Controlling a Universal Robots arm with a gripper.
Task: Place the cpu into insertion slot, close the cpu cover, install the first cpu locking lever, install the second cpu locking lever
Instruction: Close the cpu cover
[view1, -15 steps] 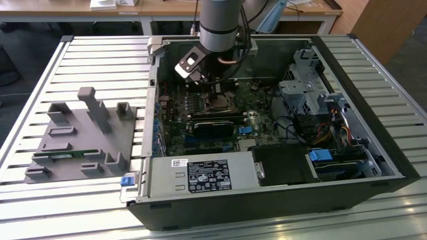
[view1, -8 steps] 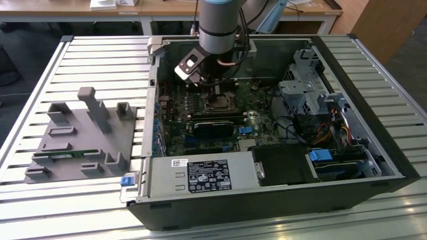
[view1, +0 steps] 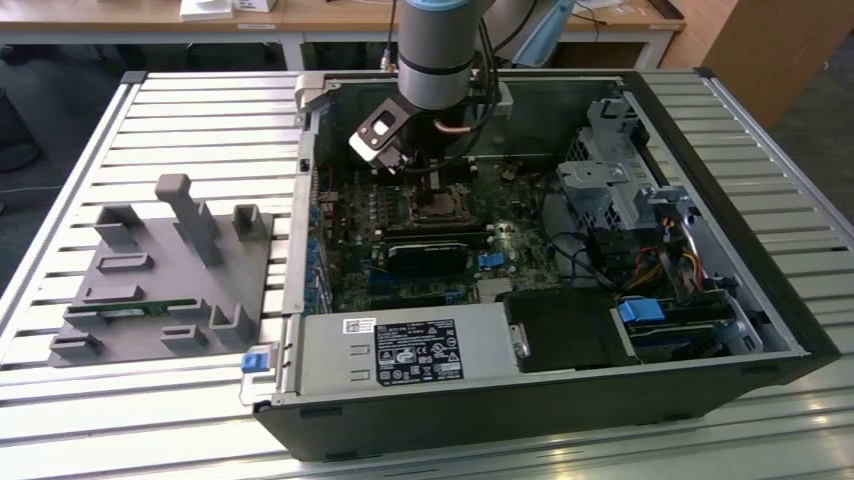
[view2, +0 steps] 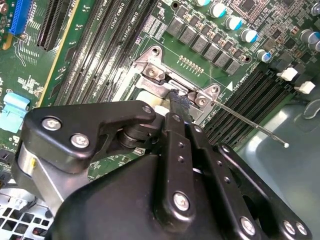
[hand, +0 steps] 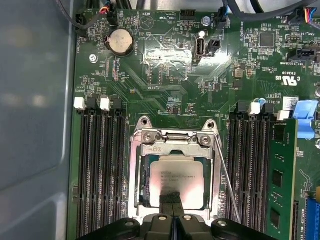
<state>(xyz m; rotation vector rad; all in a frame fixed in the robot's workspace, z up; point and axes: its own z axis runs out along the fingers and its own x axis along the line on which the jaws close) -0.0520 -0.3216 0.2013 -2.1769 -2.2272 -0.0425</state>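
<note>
On the slatted bench (view1: 80, 140), inside the open computer case (view1: 561, 410), the gripper (hand: 172, 200), jaws closed and empty, bears on the cpu cover (hand: 172, 142), seemingly pinning it over the cpu (hand: 172, 175) seated in the insertion slot (hand: 144, 187).

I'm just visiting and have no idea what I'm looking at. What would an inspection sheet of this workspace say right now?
Surface: slatted metal table carrying an open computer case.
Job's things: the cpu sits in the insertion slot. The cpu cover lies down around it, with the chip showing through its window. One thin locking lever angles away and appears unlatched.
Clutter: grey holder block on the table, at the exterior view's left of the case.
Grippers: the gripper is shut, its tip at the cpu's edge.
Cables: coloured wire bundle inside the case, apart from the socket.
Surroundings: wooden desk beyond the table.
</note>
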